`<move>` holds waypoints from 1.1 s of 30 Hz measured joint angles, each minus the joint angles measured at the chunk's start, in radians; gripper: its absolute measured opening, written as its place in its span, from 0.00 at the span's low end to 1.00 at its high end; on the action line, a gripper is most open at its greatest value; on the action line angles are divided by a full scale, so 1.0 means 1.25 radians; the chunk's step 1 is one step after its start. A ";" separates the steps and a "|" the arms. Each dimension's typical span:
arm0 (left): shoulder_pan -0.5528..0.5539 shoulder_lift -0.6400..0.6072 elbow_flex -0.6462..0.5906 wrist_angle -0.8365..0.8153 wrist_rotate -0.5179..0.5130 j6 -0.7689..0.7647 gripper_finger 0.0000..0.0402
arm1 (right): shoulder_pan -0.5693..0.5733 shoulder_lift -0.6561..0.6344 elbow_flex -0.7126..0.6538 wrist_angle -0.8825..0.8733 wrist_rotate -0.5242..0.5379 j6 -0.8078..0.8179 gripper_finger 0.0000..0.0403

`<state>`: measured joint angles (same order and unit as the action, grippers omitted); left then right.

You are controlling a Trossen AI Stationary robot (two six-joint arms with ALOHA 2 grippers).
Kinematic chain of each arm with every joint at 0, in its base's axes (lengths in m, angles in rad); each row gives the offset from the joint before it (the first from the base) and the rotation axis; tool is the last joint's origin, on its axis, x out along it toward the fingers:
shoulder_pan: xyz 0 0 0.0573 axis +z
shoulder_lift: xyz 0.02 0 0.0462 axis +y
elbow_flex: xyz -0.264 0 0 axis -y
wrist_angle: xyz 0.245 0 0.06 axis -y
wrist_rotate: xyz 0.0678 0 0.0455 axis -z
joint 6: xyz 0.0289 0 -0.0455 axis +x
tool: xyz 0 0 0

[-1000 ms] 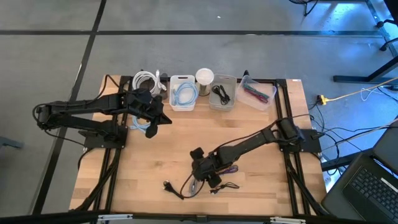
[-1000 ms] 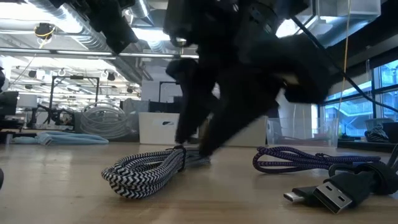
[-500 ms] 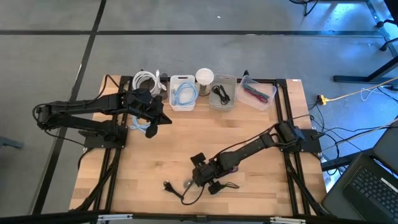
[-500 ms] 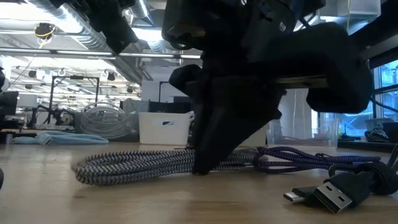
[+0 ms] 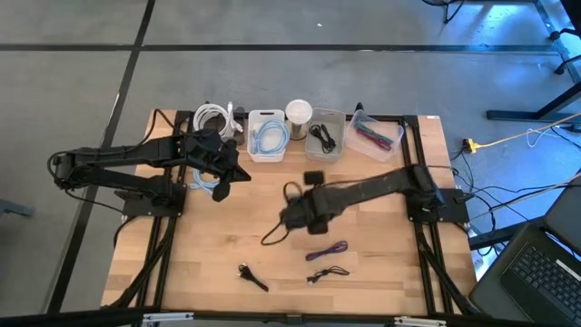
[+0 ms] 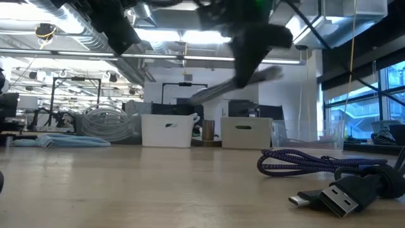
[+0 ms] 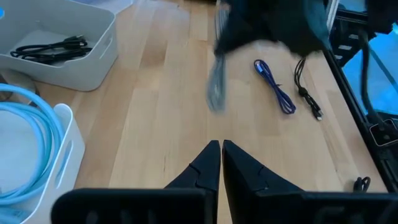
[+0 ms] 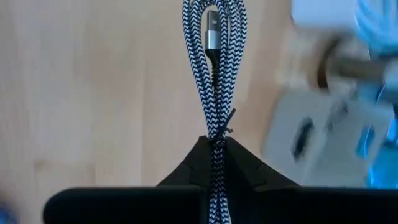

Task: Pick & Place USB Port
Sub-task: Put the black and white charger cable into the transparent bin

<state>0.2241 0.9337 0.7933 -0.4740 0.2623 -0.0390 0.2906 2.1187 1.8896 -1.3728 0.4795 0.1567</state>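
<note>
- Right gripper (image 5: 292, 216) — over the middle of the table, fingers pinched on the black-and-white braided USB cable (image 8: 214, 74); the bundle is clear of the wood.
- Held cable, right wrist view: looped strands hang forward from the fingertips (image 8: 239, 165), silver plug (image 8: 211, 31) at the far end of the loop.
- Left gripper (image 5: 238, 173) — near the back-left bins, fingers (image 7: 208, 165) pressed together, holding nothing.
- Purple cable (image 5: 327, 251): flat on the wood, in front of the right gripper.
- Thin black cable (image 5: 329, 272): just in front of the purple one.
- Black plug piece (image 5: 251, 277): near the front edge.
- Back row (left to right): white cable coil (image 5: 214, 118), white bin of light-blue cable (image 5: 268, 136), pale cylinder (image 5: 299, 112), bin of black cable (image 5: 324, 134), clear bin (image 5: 377, 133).
- Table (image 5: 218, 236): light wood.
</note>
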 joint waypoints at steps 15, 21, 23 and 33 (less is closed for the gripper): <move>0.000 0.000 0.000 0.000 0.000 0.000 0.03 | -0.237 -0.352 -0.122 -0.058 -0.001 0.120 0.04; 0.000 0.000 0.000 0.000 0.000 0.000 0.03 | -0.402 -0.538 -0.394 0.087 -0.099 0.082 0.04; 0.000 0.000 0.000 0.000 0.000 0.000 0.03 | -0.463 -0.591 -0.464 0.121 -0.101 0.068 0.04; 0.000 0.000 0.000 0.000 0.000 0.000 0.02 | -0.720 -0.705 -0.619 0.301 -0.201 -0.082 0.04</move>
<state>0.2243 0.9337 0.7933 -0.4741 0.2626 -0.0391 -0.6091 1.2376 1.1160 -0.9969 0.2278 0.0541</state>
